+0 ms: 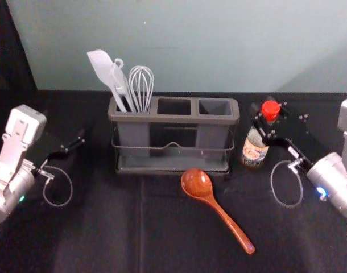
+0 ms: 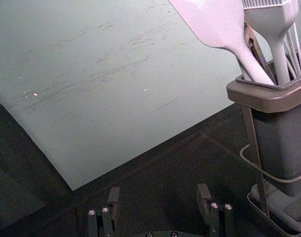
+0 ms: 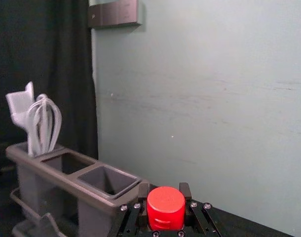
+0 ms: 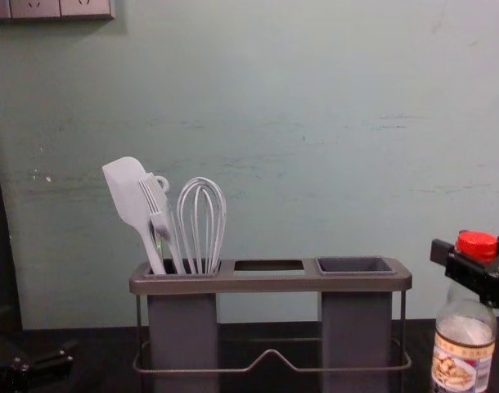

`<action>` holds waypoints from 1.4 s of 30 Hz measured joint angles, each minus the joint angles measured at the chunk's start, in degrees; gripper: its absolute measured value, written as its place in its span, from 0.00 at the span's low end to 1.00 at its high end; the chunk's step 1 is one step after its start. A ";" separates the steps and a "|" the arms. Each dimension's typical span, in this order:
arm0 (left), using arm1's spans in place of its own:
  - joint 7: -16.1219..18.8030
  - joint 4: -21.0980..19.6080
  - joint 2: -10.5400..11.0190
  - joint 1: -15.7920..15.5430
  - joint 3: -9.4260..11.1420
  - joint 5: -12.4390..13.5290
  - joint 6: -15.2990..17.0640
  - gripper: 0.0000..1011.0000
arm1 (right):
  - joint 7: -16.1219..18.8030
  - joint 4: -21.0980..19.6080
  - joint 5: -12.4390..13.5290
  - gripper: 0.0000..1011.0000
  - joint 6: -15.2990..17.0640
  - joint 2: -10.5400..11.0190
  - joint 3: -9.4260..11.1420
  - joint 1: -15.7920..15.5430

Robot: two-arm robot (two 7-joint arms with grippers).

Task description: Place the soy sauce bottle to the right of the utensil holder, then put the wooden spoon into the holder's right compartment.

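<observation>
Bottle (image 1: 254, 151) upright in right end effector (image 3: 165, 190), clamped at the cap (image 1: 271, 108), holder (image 1: 173, 119) just to its left. After release, likely a reach leftward and back toward the spoon (image 1: 219, 211), nearer this arm. Left end effector (image 2: 159, 191) idle, open, beyond the holder.

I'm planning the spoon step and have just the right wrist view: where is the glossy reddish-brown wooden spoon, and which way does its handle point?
Observer: In the head view, the spoon lies on the black-covered table, its bowl just in front of the grey utensil holder, its handle running toward the robot and its right.

Operator: Thanks. I see the bottle's red cap between the right gripper's fingers, to the right of the holder. How does the clear, labelled body hang?

Observer: The head and chest views show the body roughly upright below the cap; whether its base touches the table, I can't tell.
</observation>
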 joint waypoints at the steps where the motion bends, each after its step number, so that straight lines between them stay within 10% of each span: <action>1: 0.00 0.00 0.00 0.00 0.00 0.00 0.00 0.99 | 0.02 0.51 0.34 0.38 -0.13 -0.23 0.05 0.36; 33: 0.00 0.00 0.00 0.00 0.00 0.00 0.00 0.99 | 1.76 11.07 3.66 0.38 -3.97 -3.19 -1.28 5.80; 42: 0.00 0.00 0.00 0.00 0.00 0.00 0.00 0.99 | 1.23 9.20 4.36 0.64 -3.84 -3.44 -0.62 4.96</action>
